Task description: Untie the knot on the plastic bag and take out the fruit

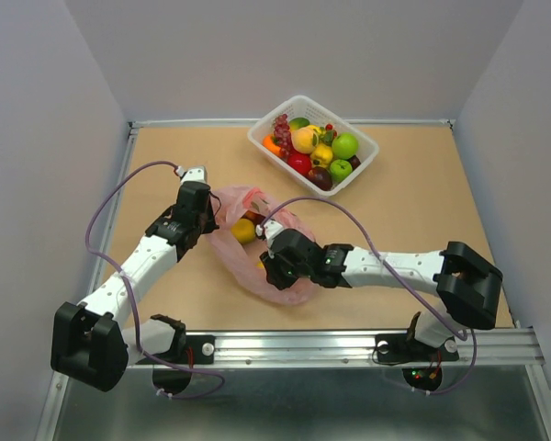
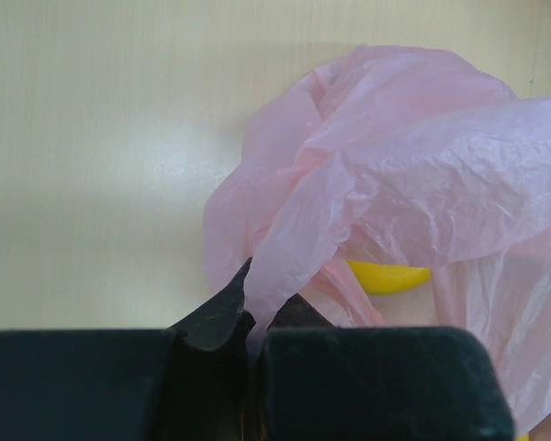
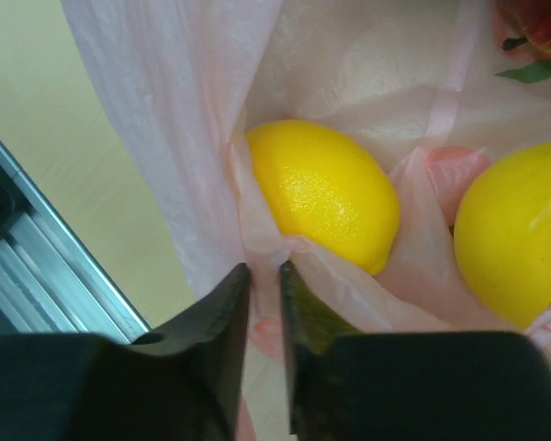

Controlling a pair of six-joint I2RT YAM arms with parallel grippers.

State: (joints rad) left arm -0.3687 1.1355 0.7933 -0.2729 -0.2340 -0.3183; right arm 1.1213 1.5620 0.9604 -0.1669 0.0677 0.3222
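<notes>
The pink plastic bag (image 1: 257, 241) lies open in the middle of the table between both arms; no knot shows. My left gripper (image 1: 205, 227) is shut on the bag's film (image 2: 349, 184) at its left edge. My right gripper (image 1: 268, 273) is closing on a fold of the bag's wall (image 3: 193, 138) at its near side. Inside the bag I see a yellow lemon (image 3: 323, 191), a yellow round fruit (image 3: 519, 239) and a bit of a red fruit (image 3: 542, 28). The top view shows a yellow fruit (image 1: 244, 231) in the bag's mouth. A yellow sliver (image 2: 388, 276) shows under the film.
A white slotted basket (image 1: 360, 175) at the back right holds green apples (image 1: 345, 145), purple grapes (image 1: 282, 126) and other fruit. The table's metal front rail (image 1: 349, 344) runs on the near side of my right gripper and shows in the right wrist view (image 3: 46, 266). Grey walls stand close on both sides.
</notes>
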